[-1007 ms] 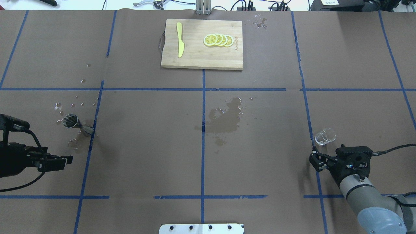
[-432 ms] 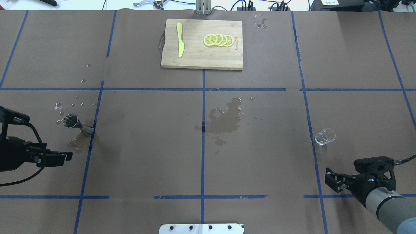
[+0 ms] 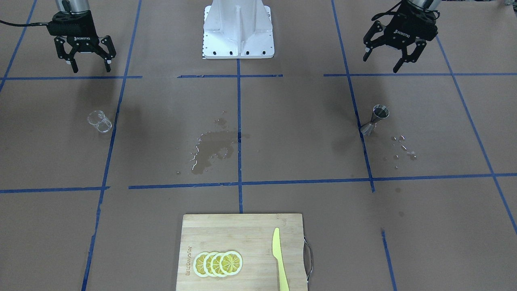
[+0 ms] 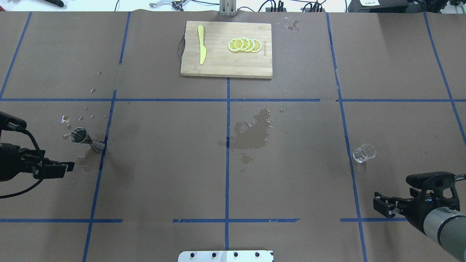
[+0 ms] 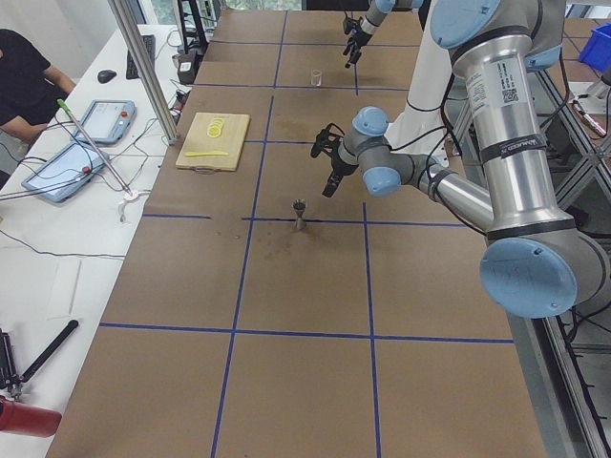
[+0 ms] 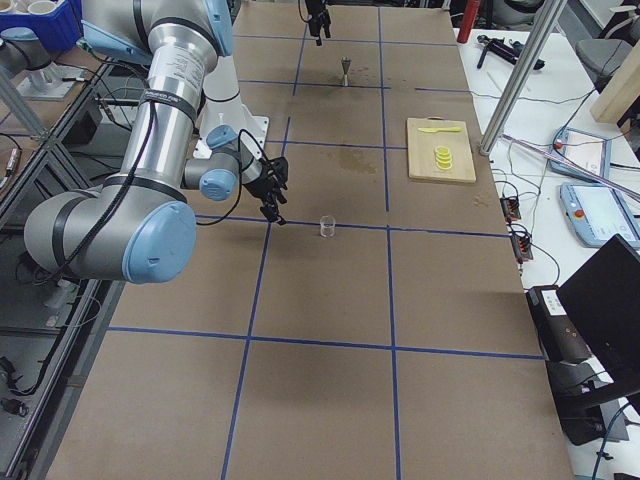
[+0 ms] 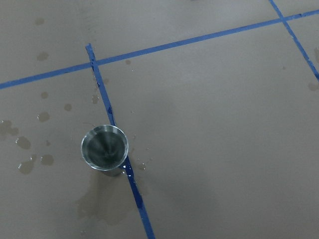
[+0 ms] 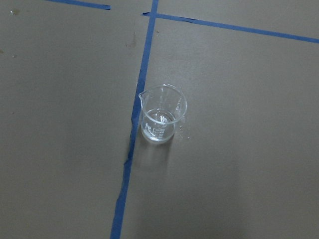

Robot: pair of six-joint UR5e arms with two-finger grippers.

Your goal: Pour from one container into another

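Standing upright on the brown table, the small glass cup is on the robot's right side. The silver jigger stands upright on the robot's left side, touching a blue tape line. The two are well apart.

The right gripper hangs near the cup with its fingers spread wide and nothing in them. The left gripper hangs near the jigger, spread wide and empty too.

Plenty could go wrong. The cup is clear and smooth, so a finger could bump it and knock it over before the grip is good. A weak squeeze could let it slip. The cup has a long way to travel, and a fast move could slosh water out.

The jigger is skinny in the middle with a small foot, so one nudge could tip it. Its mouth is small, so a quick pour could miss. The table already has a puddle and drops. The cup also looks almost empty, so little may come out.
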